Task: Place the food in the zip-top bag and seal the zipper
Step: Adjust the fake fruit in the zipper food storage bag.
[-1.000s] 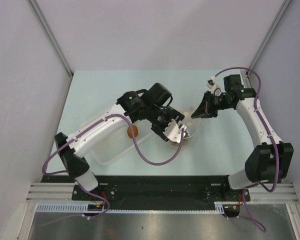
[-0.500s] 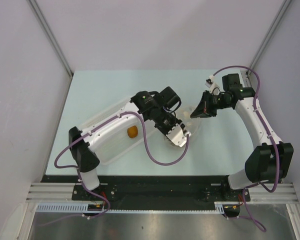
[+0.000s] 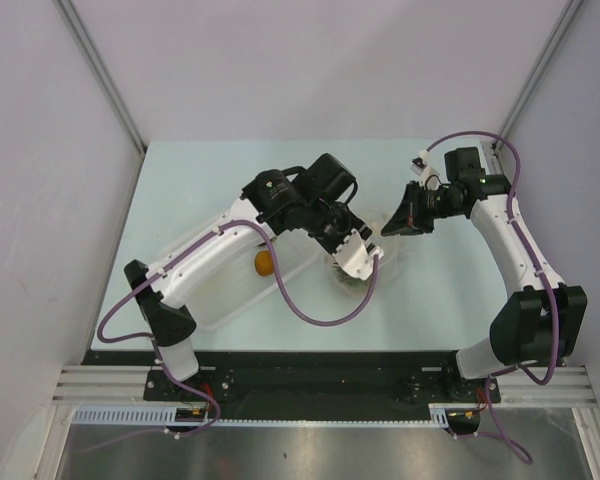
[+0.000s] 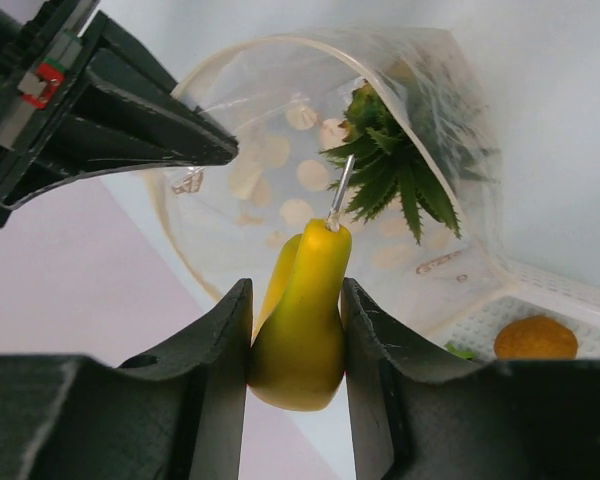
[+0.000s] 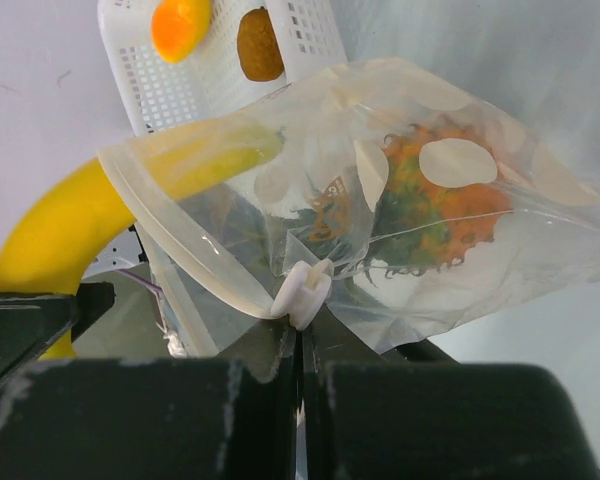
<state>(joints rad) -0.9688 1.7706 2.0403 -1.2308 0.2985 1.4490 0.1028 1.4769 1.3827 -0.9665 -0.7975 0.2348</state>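
Nearly lined up. Gripping the banana [image 4: 315,262] by its thick end with the left hand [image 4: 296,305], fingers partway closed and pressed against both sides of the fruit. Long axis running straight out toward 12 o'clock in the left wrist view, narrow end aimed into the open mouth of the zip-top bag [image 4: 270,180]. Judging by the right wrist view, far end probably just past the rim, showing yellow through the clear plastic.

Pinching the zipper [image 5: 185,240] edge with the right hand [image 5: 300,345], shut tight on the strip beside the white slider [image 5: 305,290], and so holding the mouth up and open from 10 o'clock of the banana. Left hand the nearer one for the feed, right hand taken up with the rim.

Pineapple [image 4: 395,175] already inside, at 1 o'clock of the banana's tip, green crown toward the opening and likely to crowd a straight push. Orange piece [image 5: 180,25] and dark brown fruit [image 5: 260,45] lying in the white basket [image 5: 170,95], outside the bag; dark brown fruit at 4 o'clock of the left hand in its wrist view.

Hard to make out: closed bottom of the bag, hidden beneath the left hand in the top view; lower lip of the mouth, lost behind the banana. Cannot tell whether the bag rests on the tabletop [image 3: 210,170] or hangs from the pinch.
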